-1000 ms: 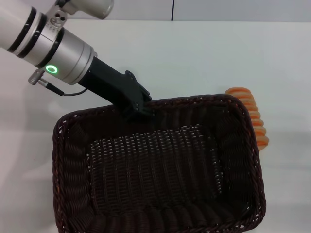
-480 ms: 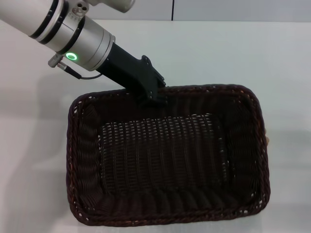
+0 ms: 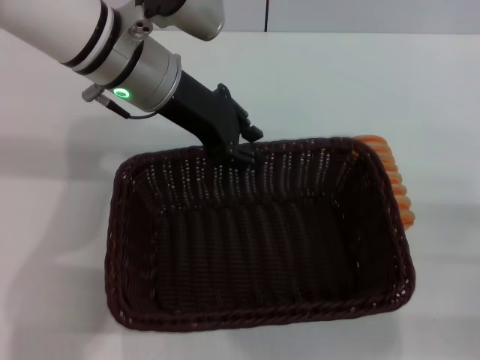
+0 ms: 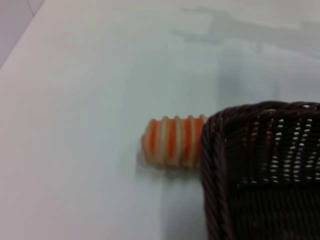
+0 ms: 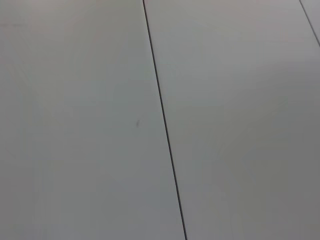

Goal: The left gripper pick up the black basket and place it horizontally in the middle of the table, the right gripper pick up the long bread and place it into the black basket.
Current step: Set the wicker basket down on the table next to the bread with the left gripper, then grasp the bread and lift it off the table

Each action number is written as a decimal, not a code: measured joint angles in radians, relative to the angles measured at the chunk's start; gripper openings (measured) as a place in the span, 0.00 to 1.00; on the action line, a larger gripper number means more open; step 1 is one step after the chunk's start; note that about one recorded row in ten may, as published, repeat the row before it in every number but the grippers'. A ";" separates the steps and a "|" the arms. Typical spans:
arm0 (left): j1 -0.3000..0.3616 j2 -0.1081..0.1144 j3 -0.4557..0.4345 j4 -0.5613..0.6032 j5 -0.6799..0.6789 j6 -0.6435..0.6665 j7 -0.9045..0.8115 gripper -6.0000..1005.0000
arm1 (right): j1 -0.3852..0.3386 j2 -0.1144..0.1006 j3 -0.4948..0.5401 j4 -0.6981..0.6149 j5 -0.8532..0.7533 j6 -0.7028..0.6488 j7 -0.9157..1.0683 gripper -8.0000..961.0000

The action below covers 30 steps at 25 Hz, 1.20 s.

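The left gripper (image 3: 241,147), a black two-fingered claw on a silver-white arm reaching in from the upper left of the head view, is clamping the far braided rim of the dark woven wicker black basket (image 3: 262,240), which is filling the centre and lower frame over the plain white table (image 3: 360,82); release looks pending. The striped tan-and-orange long bread (image 3: 391,180) is lying just beside the basket's upper-right corner, mostly hidden, not yet loaded. The right gripper is showing nowhere.
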 joint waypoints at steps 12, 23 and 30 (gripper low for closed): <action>0.392 -0.005 0.333 -0.500 -0.132 0.934 0.067 0.72 | 0.023 0.000 -0.067 -0.008 0.000 0.034 -0.007 0.87; 0.650 -0.001 0.722 -0.182 0.155 2.339 -0.494 0.74 | 0.065 -0.001 -0.248 -0.029 0.000 0.129 -0.009 0.87; 0.619 -0.006 0.517 0.374 0.312 2.663 -1.281 0.74 | 0.112 -0.001 -0.365 -0.022 0.000 0.219 -0.010 0.87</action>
